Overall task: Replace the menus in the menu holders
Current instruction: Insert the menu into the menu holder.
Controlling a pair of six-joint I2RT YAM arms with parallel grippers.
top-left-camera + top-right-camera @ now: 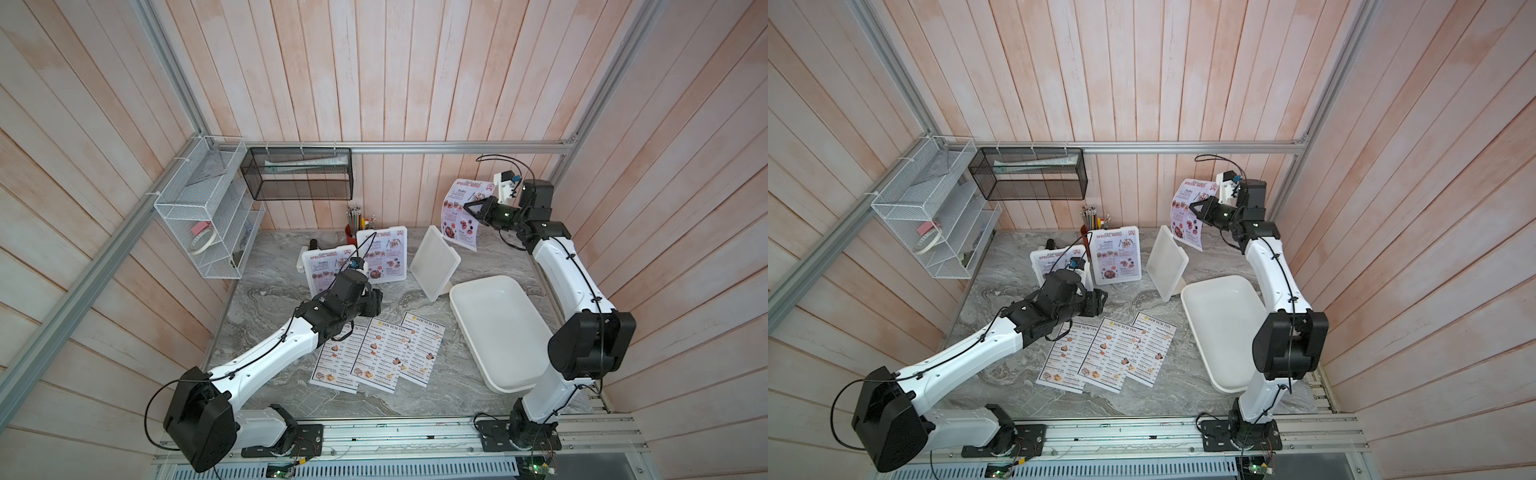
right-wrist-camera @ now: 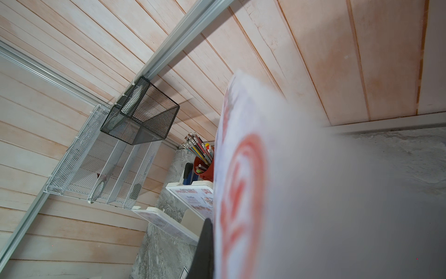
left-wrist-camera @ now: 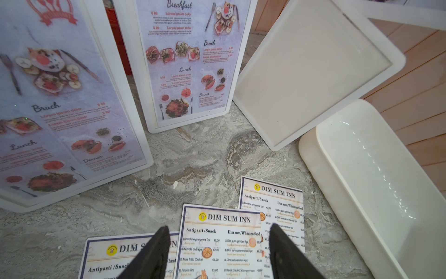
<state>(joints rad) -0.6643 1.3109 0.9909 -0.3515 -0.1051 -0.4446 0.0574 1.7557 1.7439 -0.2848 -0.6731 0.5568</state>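
White DIM SUM INN menus [image 1: 376, 357], three in number, are laid flat and overlapping on the bench [image 1: 270, 299], just beside the large tray [image 1: 498, 332] on its left-arm side. Directly above them the left tool [image 3: 218, 227] is held with its jaws spread wide and nothing between them, as the left wrist view shows. Nothing is seen in the tray.

Just beside the tray's far corner one empty holder [image 1: 434, 262] is stood at a tilt; whether the two touch cannot be told. Further from the tray on that same side, two filled holders [image 1: 382, 255] are stood upright, each with a lilac SPECIAL MENU inside. Beyond the tray's far edge, well above the bench, a third SPECIAL MENU sheet [image 1: 457, 227] is pinched by the closed right tool [image 1: 467, 206] and hangs free.

Removal of the first old menu is judged to be the step in hand. A release of that sheet, probably into the tray, is called for next. Then a thin, flat DIM SUM sheet must be caught by an edge and slid into the empty holder.

Counted: three holders, three lilac sheets, three white sheets, one tray, two tools.
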